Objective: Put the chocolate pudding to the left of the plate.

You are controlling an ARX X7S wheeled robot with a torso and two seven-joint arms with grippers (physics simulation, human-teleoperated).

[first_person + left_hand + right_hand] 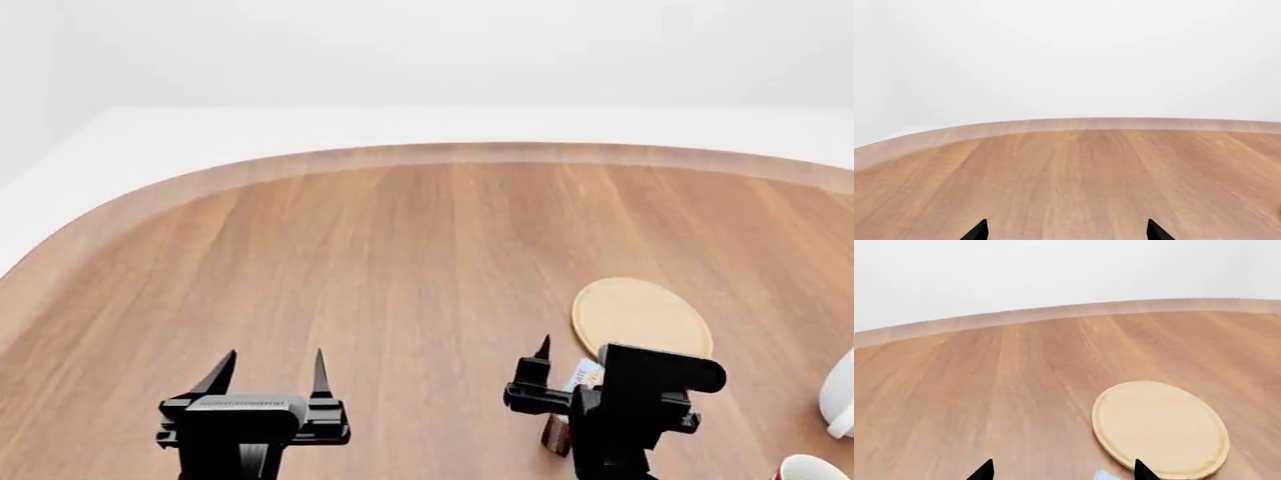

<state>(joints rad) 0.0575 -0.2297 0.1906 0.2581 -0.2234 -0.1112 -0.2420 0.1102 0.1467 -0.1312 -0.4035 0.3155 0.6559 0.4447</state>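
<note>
The chocolate pudding (558, 436) is a small carton with dark brown sides and a pale printed face. It stands on the table just left of the near edge of the plate (642, 316), mostly hidden under my right gripper (569, 360). In the right wrist view only its pale corner (1105, 475) shows, between the wide-apart fingertips of the right gripper (1062, 473), which is open above it. The tan plate (1159, 427) lies just beyond. My left gripper (272, 368) is open and empty over bare table at the near left; it also shows in the left wrist view (1067, 233).
A white mug (841, 394) stands at the right edge and a red mug (809, 468) at the near right corner. The round wooden table (400, 250) has its curved far rim (1074, 124) against a white floor.
</note>
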